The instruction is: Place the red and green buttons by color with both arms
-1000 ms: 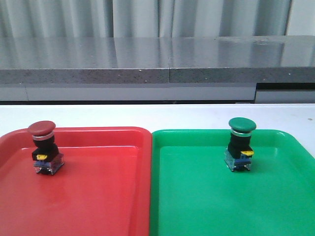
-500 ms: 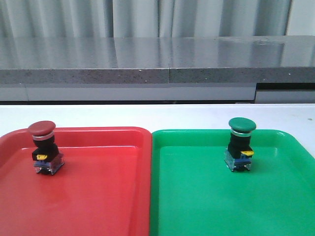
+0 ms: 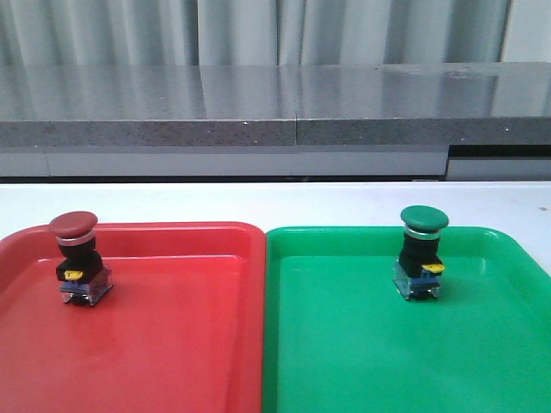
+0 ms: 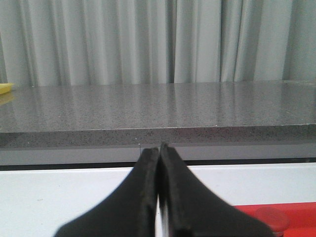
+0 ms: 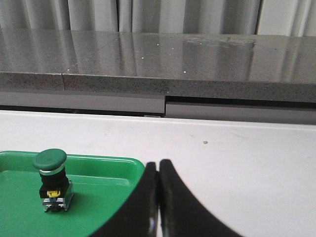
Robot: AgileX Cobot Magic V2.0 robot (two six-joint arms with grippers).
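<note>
Two buttons — red button (image 3: 74,258), green button (image 3: 421,252) — both hands (image 4: 159,148) (image 5: 158,165) closed, empty.

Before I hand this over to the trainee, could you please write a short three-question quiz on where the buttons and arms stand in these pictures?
1. True or false: the red button stands upright in the red tray.
2. The green button sits: (a) on the white table, (b) in the green tray, (c) between a gripper's fingers.
3. In the wrist views, how do the fingers of the left gripper and the right gripper stand, and do they hold anything?

Key
1. True.
2. b.
3. Both pairs are closed together, holding nothing.
</note>
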